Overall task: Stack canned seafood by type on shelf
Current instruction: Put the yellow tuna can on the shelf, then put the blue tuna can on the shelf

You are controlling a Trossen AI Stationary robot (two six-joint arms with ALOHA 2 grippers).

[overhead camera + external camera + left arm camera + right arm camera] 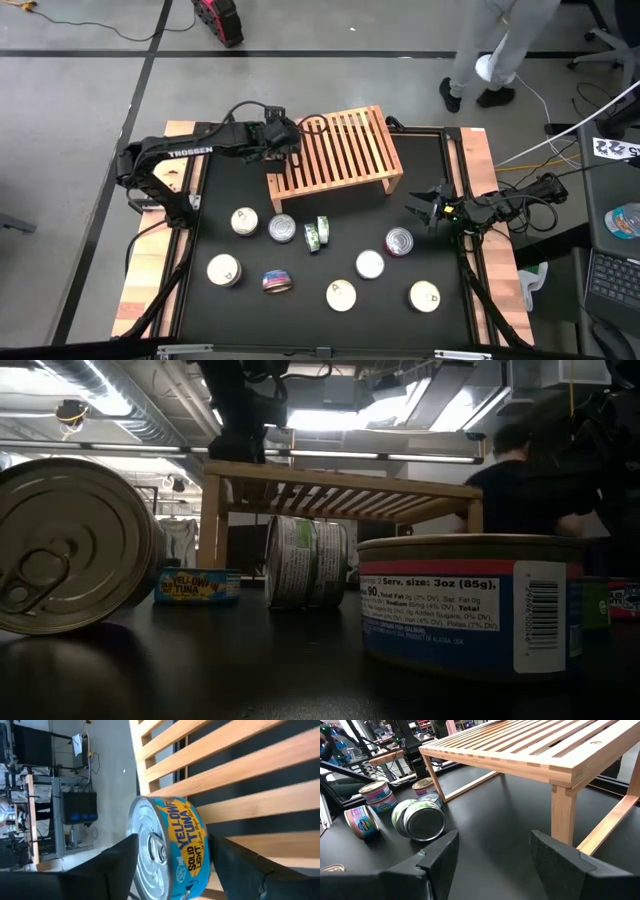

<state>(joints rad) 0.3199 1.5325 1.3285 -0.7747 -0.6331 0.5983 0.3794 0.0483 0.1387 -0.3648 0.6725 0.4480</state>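
The light-wood shelf (340,152) stands at the table's far middle. My left gripper (173,839) is at the shelf's far left corner (284,135), shut on a blue-labelled "Yellowfin Tuna" tin (170,851) with a silver lid. Several other tins lie on the black tabletop in front of the shelf: white-lidded ones (245,221) (341,294), a silver one (282,228), a red-sided one (399,241), and a green-labelled pair standing on edge (317,235) (418,820). My right gripper (428,212) hovers open to the right of the shelf, touching nothing. My left gripper pinches the blue tuna tin across its flat faces, one finger (117,865) against the silver lid (147,845), the other (240,865) at the base side. It reaches in roughly level from the table's left. The base faces the slats; I cannot tell whether it rests on them.
Wooden rails (150,270) border the tabletop's left and right sides. A person (490,50) stands beyond the far edge and shows in the low view (520,490) behind the shelf. Bare black surface (310,320) lies along the near edge.
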